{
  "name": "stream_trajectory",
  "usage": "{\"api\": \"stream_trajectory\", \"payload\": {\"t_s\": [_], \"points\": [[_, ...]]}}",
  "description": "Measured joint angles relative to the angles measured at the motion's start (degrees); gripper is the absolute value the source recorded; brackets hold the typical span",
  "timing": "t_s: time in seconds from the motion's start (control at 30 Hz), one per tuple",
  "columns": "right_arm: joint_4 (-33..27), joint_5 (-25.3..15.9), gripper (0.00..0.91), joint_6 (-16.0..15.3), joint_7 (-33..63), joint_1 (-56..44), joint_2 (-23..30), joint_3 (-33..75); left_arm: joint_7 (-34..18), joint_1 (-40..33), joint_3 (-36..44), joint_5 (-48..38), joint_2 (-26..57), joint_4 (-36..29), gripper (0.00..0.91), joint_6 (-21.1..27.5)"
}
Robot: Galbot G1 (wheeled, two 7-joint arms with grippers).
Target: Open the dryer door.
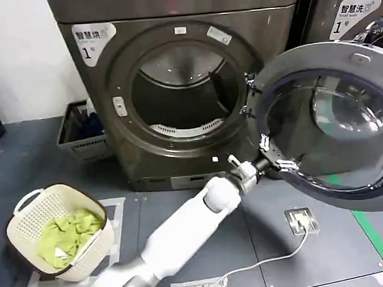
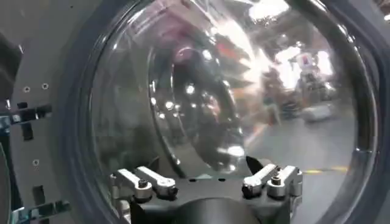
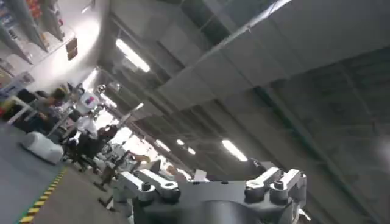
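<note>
The dryer stands ahead with its round door swung wide to the right, leaving the drum opening uncovered. My left arm reaches across the floor, and my left gripper is open at the lower left inner rim of the door, holding nothing. In the left wrist view the door's glass bowl sits close in front of the left gripper, whose jaws are spread apart. The right gripper is open and empty, pointing up at a ceiling with strip lights.
A cream laundry basket with green cloth sits on the floor at the left. A grey crate stands beside the dryer. A second machine is at the right. A floor socket with a white cable lies under the door.
</note>
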Motion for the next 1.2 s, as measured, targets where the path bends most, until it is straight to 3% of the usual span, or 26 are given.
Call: {"api": "stream_trajectory", "payload": {"t_s": [0.17, 0.57, 0.8, 1.2], "points": [[0.2, 0.0, 0.907, 0.0, 0.0, 0.0, 0.0, 0.1, -2.3, -0.6, 0.1, -0.2, -0.5, 0.9, 0.907, 1.8], [1.2, 0.1, 0.907, -0.6, -1.0, 0.5, 0.0, -0.6, -0.1, 0.7, 0.3, -1.0, -0.5, -1.6, 0.907, 3.3], [2.9, 1.0, 0.907, -1.6, -2.3, 0.9, 0.0, -1.4, 1.3, 4.0, 0.5, -2.4, -0.3, -9.2, 0.907, 6.0], [3.8, 2.8, 0.907, -1.6, -2.8, 0.7, 0.0, -1.9, 1.4, 10.5, -3.1, -4.4, 12.1, -25.6, 0.907, 7.6]]}}
